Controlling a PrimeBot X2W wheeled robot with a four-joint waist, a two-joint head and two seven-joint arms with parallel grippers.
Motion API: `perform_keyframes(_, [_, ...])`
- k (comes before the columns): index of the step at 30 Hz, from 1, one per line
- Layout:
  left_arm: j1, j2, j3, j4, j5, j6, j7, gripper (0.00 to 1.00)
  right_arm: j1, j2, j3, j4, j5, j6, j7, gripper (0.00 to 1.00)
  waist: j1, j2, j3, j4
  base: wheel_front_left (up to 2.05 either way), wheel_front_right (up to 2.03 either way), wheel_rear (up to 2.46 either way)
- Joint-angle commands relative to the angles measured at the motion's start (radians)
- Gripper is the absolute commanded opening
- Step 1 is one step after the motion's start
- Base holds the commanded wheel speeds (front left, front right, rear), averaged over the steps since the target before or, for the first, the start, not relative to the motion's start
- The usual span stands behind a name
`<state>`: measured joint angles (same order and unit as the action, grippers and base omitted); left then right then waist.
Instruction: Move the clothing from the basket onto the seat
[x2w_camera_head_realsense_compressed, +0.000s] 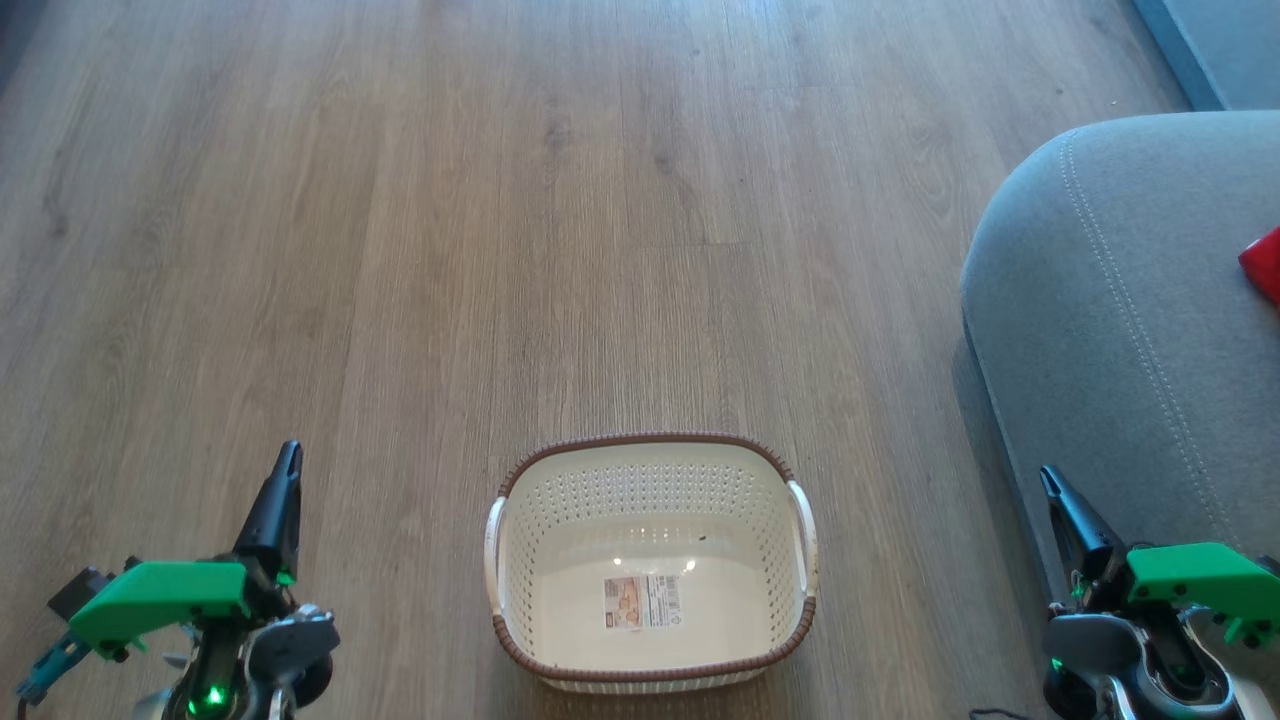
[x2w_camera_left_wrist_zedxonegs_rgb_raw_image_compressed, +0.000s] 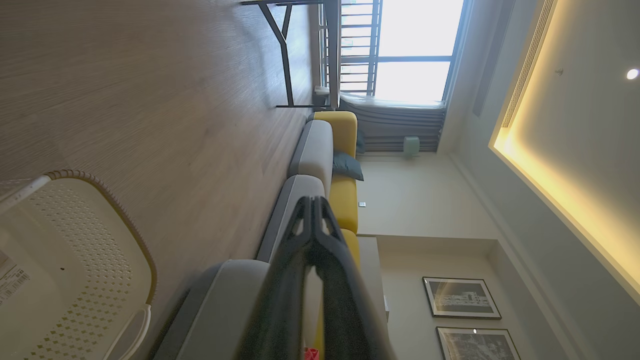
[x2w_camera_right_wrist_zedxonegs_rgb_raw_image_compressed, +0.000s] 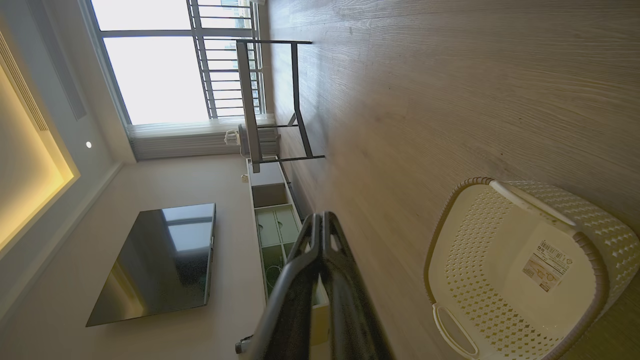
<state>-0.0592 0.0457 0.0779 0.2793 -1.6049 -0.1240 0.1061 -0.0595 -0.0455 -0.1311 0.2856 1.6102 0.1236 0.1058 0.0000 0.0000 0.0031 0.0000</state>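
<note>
Head view, left to right: the left gripper (x2w_camera_head_realsense_compressed: 286, 462) is seen at the lower left above the wooden floor (x2w_camera_head_realsense_compressed: 500, 200), its two dark fingers pressed together to a single point with nothing held between them; a green housing (x2w_camera_head_realsense_compressed: 160, 592) is mounted behind the fingers. In the left wrist view the left gripper (x2w_camera_left_wrist_zedxonegs_rgb_raw_image_compressed: 313, 202) is likewise seen closed and empty. The basket (x2w_camera_head_realsense_compressed: 650, 438) is found at bottom centre, standing upright on the floor, well apart from both grippers. Its cream perforated walls and smooth bottom are seen in full, and a label sticker (x2w_camera_head_realsense_compressed: 642, 601) is stuck flat on the bottom. The brown woven rim and the white side handles are noted. The right gripper (x2w_camera_head_realsense_compressed: 1053, 486) is seen at the lower right, just beside the front edge of the seat (x2w_camera_head_realsense_compressed: 1100, 300), its fingers closed tip to tip and gripping nothing; the same closed, empty state is confirmed for the right gripper (x2w_camera_right_wrist_zedxonegs_rgb_raw_image_compressed: 321, 217) in the right wrist view, where the basket (x2w_camera_right_wrist_zedxonegs_rgb_raw_image_compressed: 590, 225) is seen at the lower right. The seat, a grey cushion with a rounded corner and a double stitched seam, is recorded at the right. A corner of the clothing (x2w_camera_head_realsense_compressed: 1264, 262), bright red, is seen lying on the seat at the picture's right edge; the rest of it is cut off.
</note>
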Motion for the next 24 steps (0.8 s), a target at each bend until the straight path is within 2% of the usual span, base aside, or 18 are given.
perform_keyframes(1, [-0.049,0.004,0.036,-0.034,-0.004,-0.007,0.007,0.00,-0.049,-0.005,0.016,-0.041,-0.002,0.007,0.008,0.00,0.0000,0.0000,0.000,0.000,0.00,0.00,0.00])
perform_keyframes(24, [-0.049,0.004,0.036,-0.034,-0.004,-0.007,0.007,0.00,-0.049,-0.005,0.016,-0.041,-0.002,0.007,0.008,0.00,0.0000,0.0000,0.000,0.000,0.00,0.00,0.00])
